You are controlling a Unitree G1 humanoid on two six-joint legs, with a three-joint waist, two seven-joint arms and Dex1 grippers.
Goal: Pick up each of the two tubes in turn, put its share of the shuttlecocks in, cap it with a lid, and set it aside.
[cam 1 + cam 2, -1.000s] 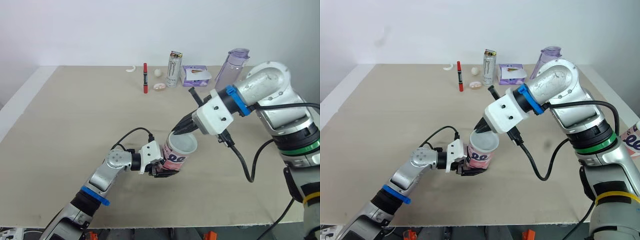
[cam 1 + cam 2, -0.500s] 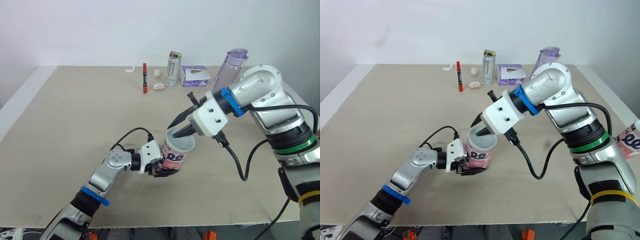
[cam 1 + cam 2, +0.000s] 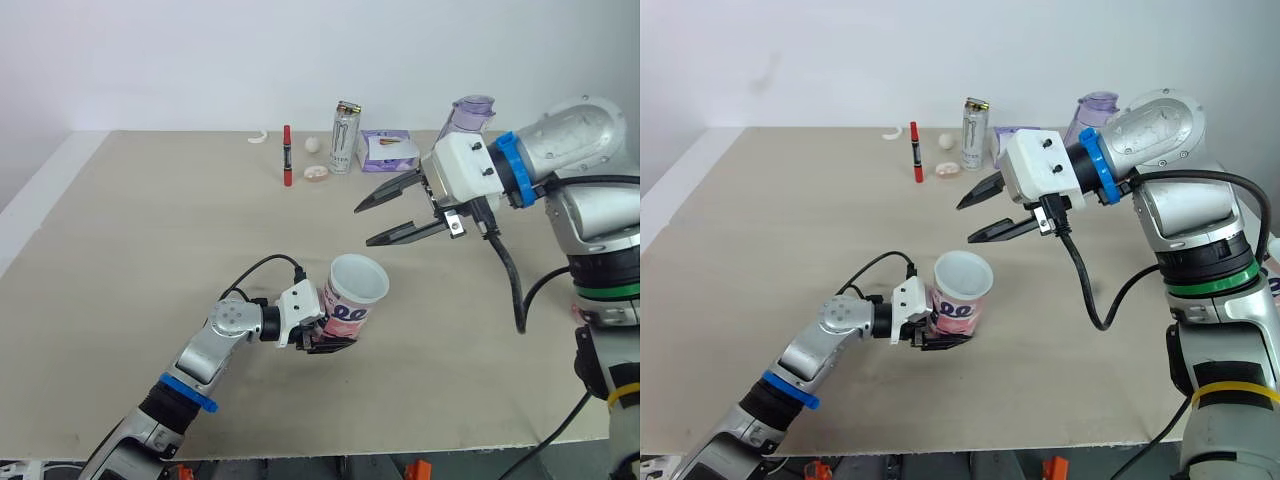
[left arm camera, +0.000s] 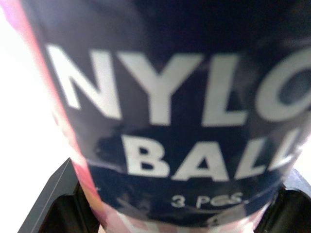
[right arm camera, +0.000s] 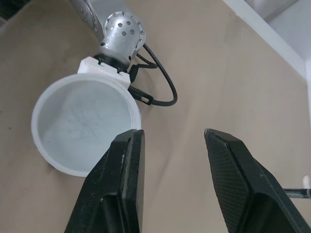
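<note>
A pink and white tube (image 3: 347, 316) with a dark label reading NYLON BALL (image 4: 170, 121) stands slightly tilted near the table's front, its white mouth (image 3: 358, 279) uncovered. My left gripper (image 3: 322, 336) is shut on the tube's lower body. My right gripper (image 3: 363, 224) hangs open above and behind the mouth, clear of it, with nothing between its fingers. From the right wrist view the tube's pale inside (image 5: 85, 128) shows a faint pattern at the bottom; I cannot tell what it is.
Along the table's far edge stand a red marker (image 3: 287, 154), an energy drink can (image 3: 346, 137), a purple packet (image 3: 390, 150) and a purple water bottle (image 3: 465, 120), with a small white ball (image 3: 314, 145) among them. Bare tabletop (image 3: 150, 240) lies left of the tube.
My right gripper was at the tube's mouth, its fingers spread, then it lifted out and swung back and to the right. The left gripper and tube stayed put.
</note>
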